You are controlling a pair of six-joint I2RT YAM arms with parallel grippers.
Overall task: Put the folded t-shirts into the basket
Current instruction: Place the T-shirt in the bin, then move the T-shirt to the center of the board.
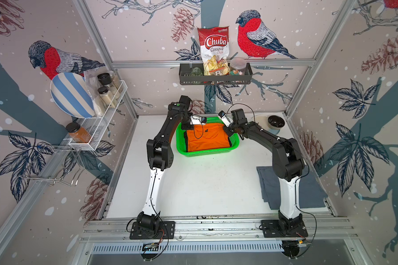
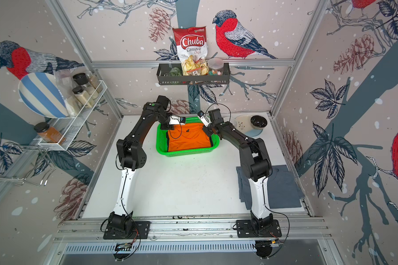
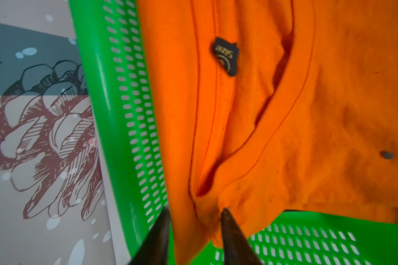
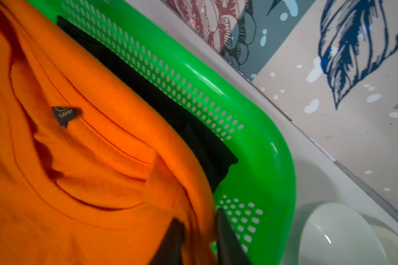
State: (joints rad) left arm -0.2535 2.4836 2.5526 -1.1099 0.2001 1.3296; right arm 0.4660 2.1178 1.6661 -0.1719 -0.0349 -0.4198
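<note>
The left jaws stand apart at the basket's [image 1: 205, 153] far-left corner, with the orange shirt's [image 1: 207, 140] corner loose between them. That shirt lies flat in the basket. The right jaws, also apart, straddle its far-right corner. 1 grey shirt [image 1: 265, 183] lies on the counter [image 1: 205, 183] at near right, partly under the right arm. It looks light, soft and floppy, so it is best pinched at 2 corners of a folded edge. The right wrist view plainly shows a black shirt [image 4: 170, 107] beneath the orange one, whereas the top views give only dark slivers of it. Only the top views show the grey shirt.
</note>
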